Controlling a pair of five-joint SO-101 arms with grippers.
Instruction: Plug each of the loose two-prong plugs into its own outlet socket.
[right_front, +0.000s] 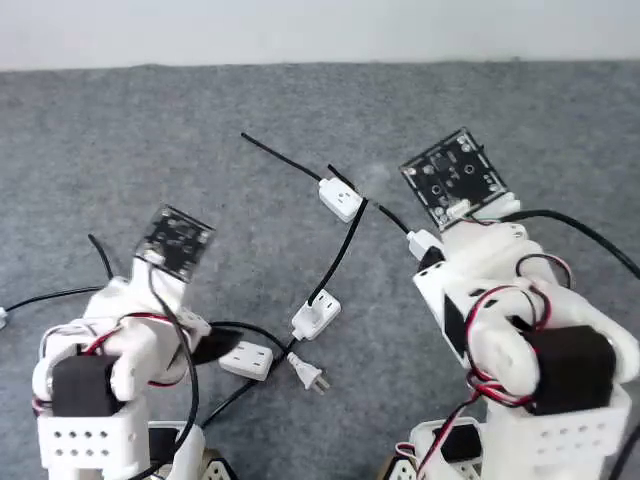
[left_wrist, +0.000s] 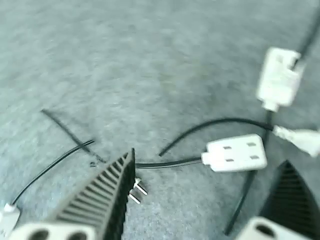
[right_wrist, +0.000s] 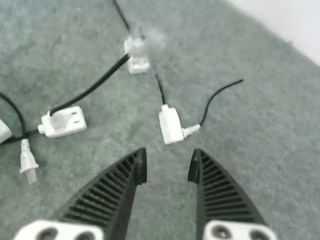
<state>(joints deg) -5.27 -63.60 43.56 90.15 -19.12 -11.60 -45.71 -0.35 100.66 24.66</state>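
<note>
Grey carpeted desk (right_front: 150, 130), pale wall (right_front: 300, 30) behind. Left arm (right_front: 110, 350) sits low at the near left, with its wrist camera board (right_front: 178, 240) facing up. Right arm (right_front: 520, 330) stands at the near right, its own board (right_front: 458, 180) also facing up.

Four white outlet blocks:
- far socket (right_front: 340, 198): centre, thin black cords off both sides
- middle socket (right_front: 316, 315): tilted
- near socket (right_front: 246, 360): flat, just beside the left arm
- right-hand socket (right_front: 424, 243): partly tucked under the right arm's board

Loose two-prong plug (right_front: 308, 373) lies close to the middle and near sockets, touching neither, prongs toward the right arm's side. Long black cable (right_front: 340, 255) runs from the far socket down to the middle socket.
</note>
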